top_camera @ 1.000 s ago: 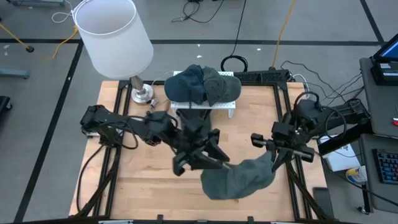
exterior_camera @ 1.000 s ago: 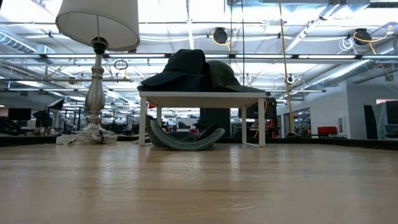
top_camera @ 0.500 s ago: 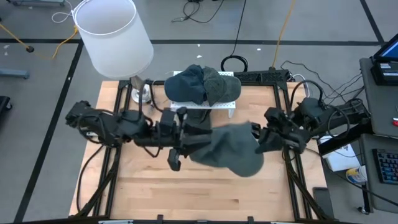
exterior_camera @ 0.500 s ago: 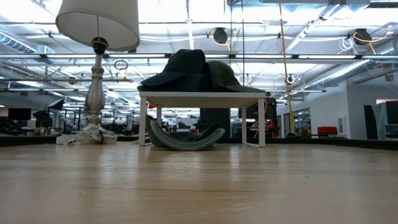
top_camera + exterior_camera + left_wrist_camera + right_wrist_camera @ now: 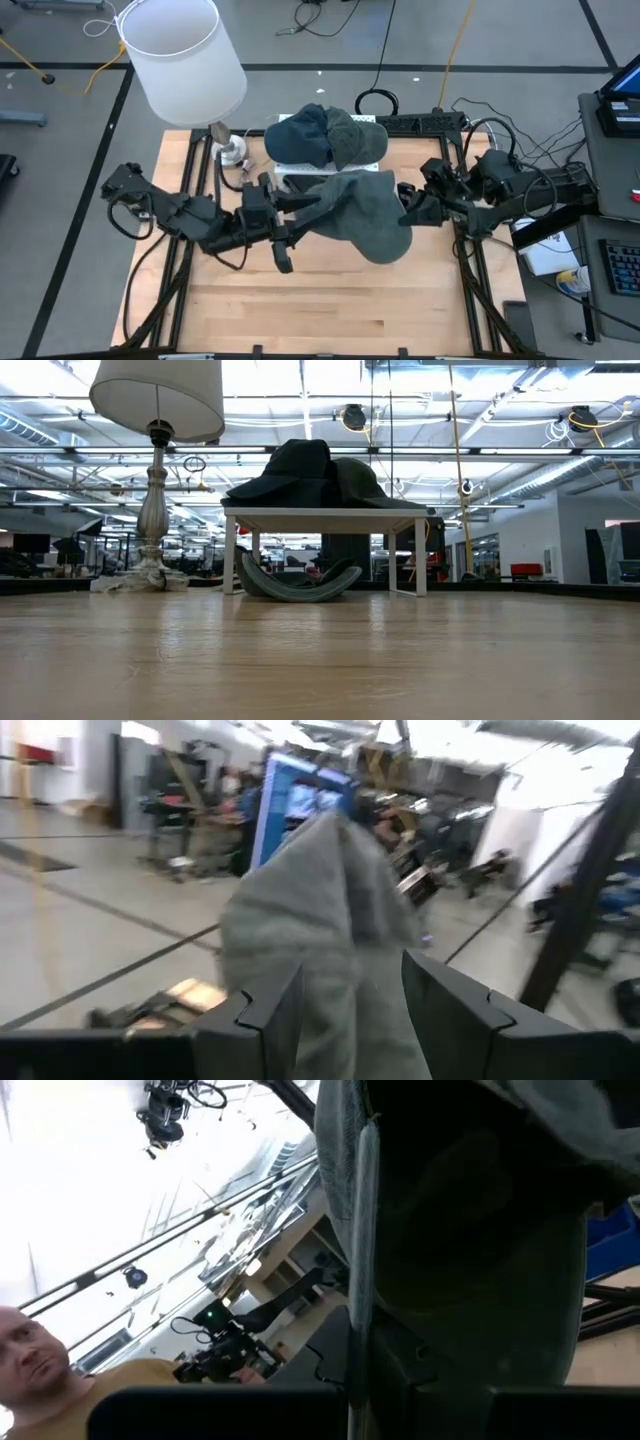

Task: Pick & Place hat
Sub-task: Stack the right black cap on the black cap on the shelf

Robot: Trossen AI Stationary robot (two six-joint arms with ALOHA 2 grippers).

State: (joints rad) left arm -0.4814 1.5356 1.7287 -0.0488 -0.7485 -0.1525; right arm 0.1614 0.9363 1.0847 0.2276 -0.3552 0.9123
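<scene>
The right gripper holds the grey hat (image 5: 365,212) up above the table (image 5: 300,310), its fingers pinched tight on the hat's right edge, and in the right wrist view the cloth (image 5: 470,1230) hangs close in front of the camera, filling most of it. The left gripper (image 5: 300,205) reaches in from the other side with its fingers (image 5: 265,1020) spread fairly wide, and in the left wrist view a fold of the hat (image 5: 330,920) sits between them; the fingers have not closed on the cloth, so the hat is not held there yet. The hat hangs from the right gripper over the middle of the table, just in front of the small white stand (image 5: 330,170).

On that stand lie two more hats: a blue one (image 5: 300,135) towards the left and a green one (image 5: 360,138) beside and partly over it, both on the top shelf. In the low view the two show as a dark heap (image 5: 305,475) on the white stand (image 5: 325,518), and another curved green hat (image 5: 300,582) lies on the table under the stand, between its legs.

A lamp with a white shade (image 5: 180,55) stands at the table's back left corner, its metal foot (image 5: 228,150) just left of the stand. A person (image 5: 60,1370) shows at the edge of the right wrist view.
</scene>
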